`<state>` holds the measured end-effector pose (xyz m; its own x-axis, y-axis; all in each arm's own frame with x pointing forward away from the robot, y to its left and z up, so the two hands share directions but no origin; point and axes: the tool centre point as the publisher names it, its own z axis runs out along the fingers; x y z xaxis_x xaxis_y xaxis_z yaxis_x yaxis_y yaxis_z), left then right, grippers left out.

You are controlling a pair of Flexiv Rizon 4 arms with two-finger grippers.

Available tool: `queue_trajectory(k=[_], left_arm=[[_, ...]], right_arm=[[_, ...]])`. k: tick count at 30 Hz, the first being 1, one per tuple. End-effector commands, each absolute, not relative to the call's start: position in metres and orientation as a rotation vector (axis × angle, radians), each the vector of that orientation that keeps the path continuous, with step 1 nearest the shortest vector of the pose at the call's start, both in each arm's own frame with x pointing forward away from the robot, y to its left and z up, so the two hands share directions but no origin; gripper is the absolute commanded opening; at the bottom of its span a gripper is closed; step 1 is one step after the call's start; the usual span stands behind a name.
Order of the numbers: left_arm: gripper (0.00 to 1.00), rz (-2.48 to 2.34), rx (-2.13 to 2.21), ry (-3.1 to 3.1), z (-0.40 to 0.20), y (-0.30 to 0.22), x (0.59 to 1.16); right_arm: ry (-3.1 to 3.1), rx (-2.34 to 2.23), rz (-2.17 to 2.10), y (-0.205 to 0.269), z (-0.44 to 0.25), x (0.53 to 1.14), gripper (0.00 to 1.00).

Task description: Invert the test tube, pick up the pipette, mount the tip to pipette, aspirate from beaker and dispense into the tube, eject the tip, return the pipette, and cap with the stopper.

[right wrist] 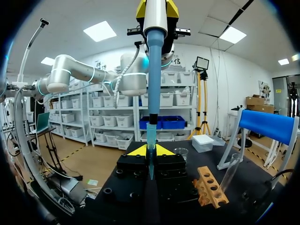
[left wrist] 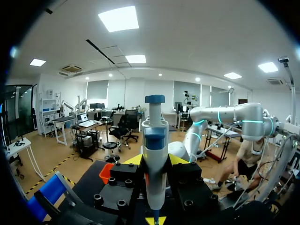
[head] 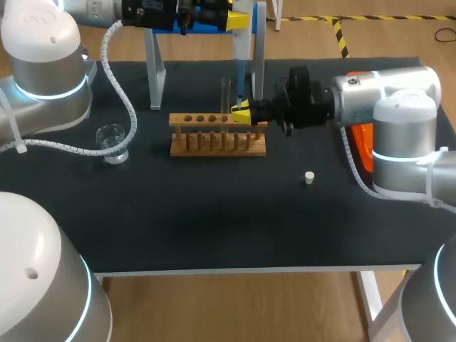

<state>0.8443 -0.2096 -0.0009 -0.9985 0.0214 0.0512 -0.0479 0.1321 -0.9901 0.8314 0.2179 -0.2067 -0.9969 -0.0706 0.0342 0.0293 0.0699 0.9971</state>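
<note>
Pipette (head: 241,50) count on the head view: 1, hanging upright above the black table (head: 214,214). The left gripper (head: 240,20) is clamped round its white body high at the back. Its lower end carries 1 tip (head: 241,94), which drops straight into the right gripper (head: 242,112). That gripper's 2 yellow fingers are pinched together on it, right over the end of the wooden rack (head: 217,139). 1 test tube (head: 226,96) stands upright in the rack, just beside that gripper. 1 beaker (head: 112,139) sits well off toward the left arm, and 1 white stopper (head: 308,178) lies alone nearer the front. 1 orange box (head: 362,146) is tucked behind the right arm, and 1 blue-topped stand (head: 153,64) is at the back.

Over to the left wrist: the pipette (left wrist: 154,136) stands right between the 2 yellow tips of the left gripper (left wrist: 154,161), held tight from both sides.

Right wrist now: the pipette (right wrist: 154,70) comes down from the left gripper (right wrist: 156,9) overhead. The tip (right wrist: 150,140) runs between the fingers of the right gripper (right wrist: 150,151), which squeeze it. Beside it are the rack (right wrist: 208,187) with the 1 test tube (right wrist: 229,171), and the beaker (right wrist: 180,153) farther ahead.
</note>
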Motion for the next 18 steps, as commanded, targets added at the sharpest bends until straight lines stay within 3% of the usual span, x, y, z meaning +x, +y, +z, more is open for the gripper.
queue_trajectory(k=[1, 18], left_arm=[[0.00, 2.040, 0.027, -2.322, -0.0014, -0.2101, 0.8444], [0.00, 2.040, 0.027, -2.322, -0.0014, -0.2101, 0.8444]], right_arm=[[-2.245, 0.041, -2.095, 0.2158, -0.2058, 0.8307, 0.00], [-2.245, 0.039, -2.093, 0.2147, -0.2072, 0.8331, 0.00]])
